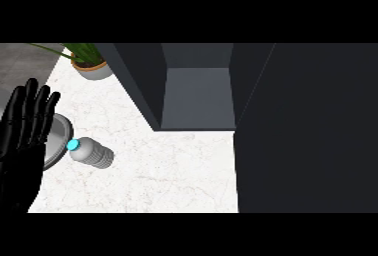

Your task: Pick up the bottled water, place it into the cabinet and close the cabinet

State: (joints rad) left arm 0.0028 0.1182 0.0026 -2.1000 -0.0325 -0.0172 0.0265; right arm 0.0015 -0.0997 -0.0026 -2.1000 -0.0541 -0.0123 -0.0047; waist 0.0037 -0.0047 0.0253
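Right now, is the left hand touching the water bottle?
Apart. The head view shows the left hand open at the left edge, with part of a grey plate between it and the upright bottle.

Kitchen: marble counter (pixel 170 170), open cabinet (pixel 198 100).

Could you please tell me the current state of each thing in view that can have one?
Bottled water: standing upright on the counter, cap on, not held.
Cabinet: open, nothing visible on its shelf.
Cabinet door: swung open at the right.
Left robot hand: open, fingers up, resting at the left edge.
Right robot hand: not in view.
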